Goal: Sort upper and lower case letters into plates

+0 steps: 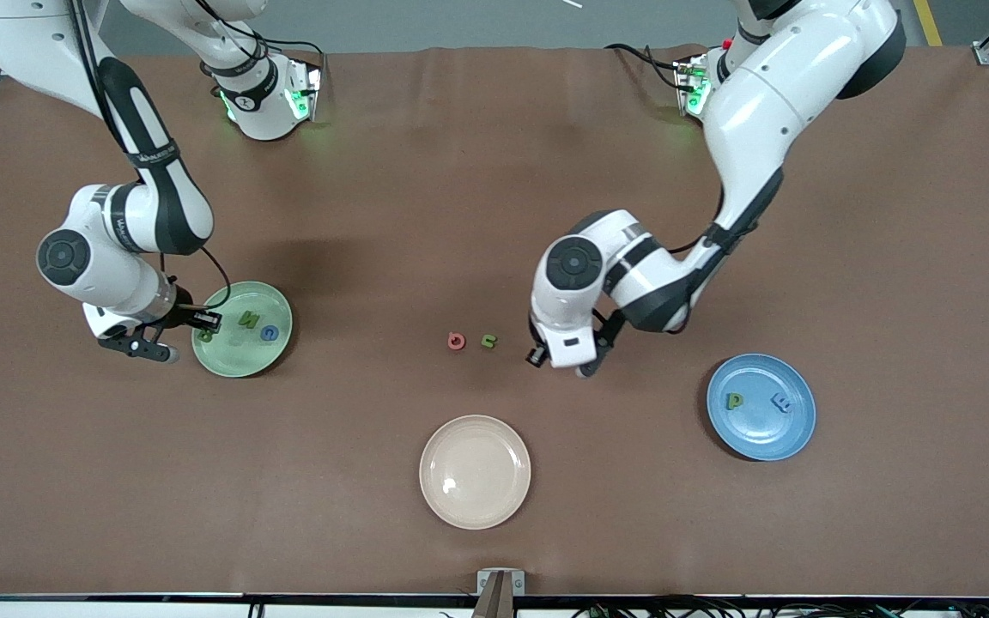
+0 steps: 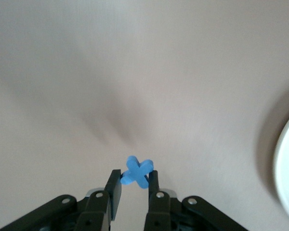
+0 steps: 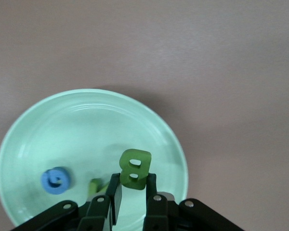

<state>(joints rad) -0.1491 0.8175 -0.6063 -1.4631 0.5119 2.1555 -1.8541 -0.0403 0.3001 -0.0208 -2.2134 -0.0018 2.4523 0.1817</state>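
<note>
Only writing I could make out was on the toy letters themselves. On my feed the mint green plate [image 1: 242, 330] had a green N [image 1: 248, 318] and a blue G [image 1: 270, 332] lying in it, and the blue plate [image 1: 761, 407] had a green P [image 1: 733, 400] and a blue E [image 1: 779, 401]. There was some lettering on the arm bands, but I couldn't read it.

The desk [image 1: 494, 215] was covered edge to edge in a brown cloth, with grey floor showing past the robots' bases. A cream plate [image 1: 475, 471] sat closest to the front camera with nothing in it. A red-pink letter [image 1: 457, 342] and a small green letter [image 1: 488, 341] lay side by side on the cloth mid-desk, in neither plate.

The right gripper [image 3: 133, 192] hung over the mint green plate, toward the right arm's end of the desk, its fingers [image 3: 114, 197] clamped on a green B [image 3: 134, 168], which stood upright between the tips and poked out past them.

The left gripper [image 2: 134, 190] hung over bare cloth just beside those two loose letters, fingers [image 2: 113, 190] pinched on a blue X [image 2: 136, 172] that sat tilted between the tips. The white rim at the edge of the left wrist view I couldn't place for sure.
</note>
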